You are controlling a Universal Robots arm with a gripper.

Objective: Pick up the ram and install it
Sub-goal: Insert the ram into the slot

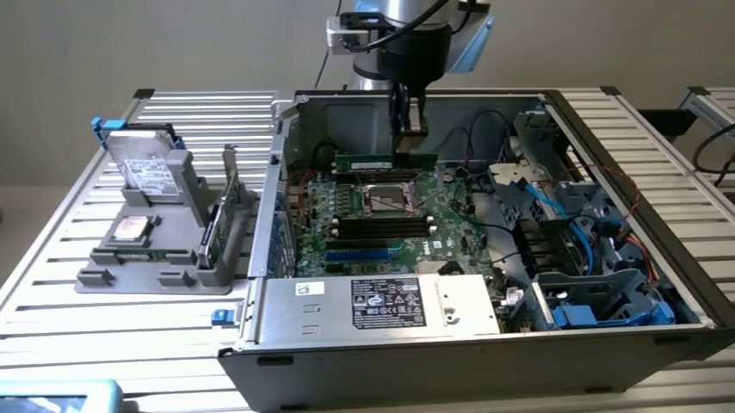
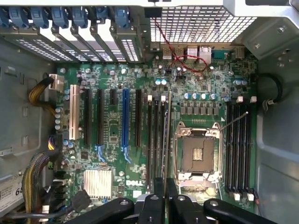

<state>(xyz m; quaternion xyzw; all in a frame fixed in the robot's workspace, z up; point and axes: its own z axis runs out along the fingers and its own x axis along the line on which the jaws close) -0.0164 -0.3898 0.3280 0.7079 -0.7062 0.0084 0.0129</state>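
**Holding the ram over the open tower**

The gripper (image 1: 410,138) is clenching its slim dark fingers on the ram (image 1: 373,162), a thin green stick with a pale label. It is hanging level, above the glossy green motherboard (image 1: 344,215) inside the grey sheet-metal computer case (image 1: 344,353). In the wrist view, the black fingers (image 2: 154,205) are lying parallel to the long black memory slots (image 2: 152,140).

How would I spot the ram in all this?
Find the open case on the table. Above the motherboard inside, the gripper holds the ram, a thin green stick. Unlike the black slots below, it is green and gripped from above.
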